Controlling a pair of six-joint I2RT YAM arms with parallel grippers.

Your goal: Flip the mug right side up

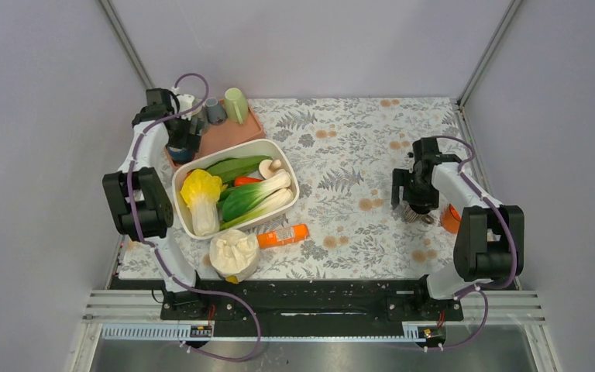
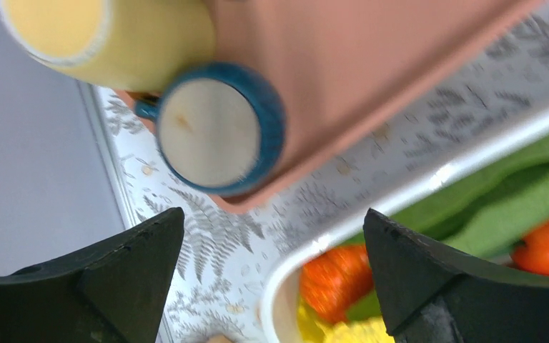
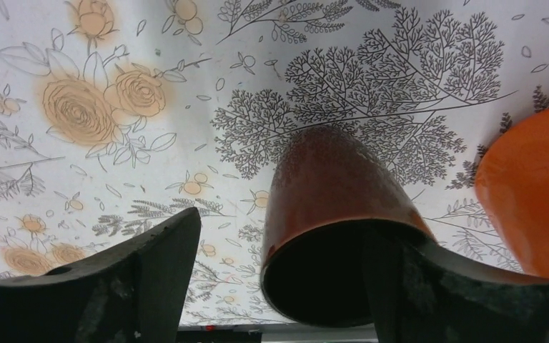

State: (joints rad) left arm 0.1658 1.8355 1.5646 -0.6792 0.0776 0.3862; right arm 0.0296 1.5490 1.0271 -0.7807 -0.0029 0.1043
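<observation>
The right gripper's (image 3: 286, 243) black jaws stand spread around the glossy brown mug (image 3: 329, 186), which has its round mouth up on the flowered cloth (image 3: 186, 107), beside a smooth orange cup (image 3: 536, 186). The left gripper's (image 2: 271, 229) jaws are wide apart above a blue mug (image 2: 218, 128), its pale base up, on the pink tray (image 2: 372, 71).

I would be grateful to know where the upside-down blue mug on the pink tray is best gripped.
Probably across the round wall of the blue mug, straight down from above: its base faces up, so no rim is open. Stay clear of the handle and the yellow cup.
</observation>
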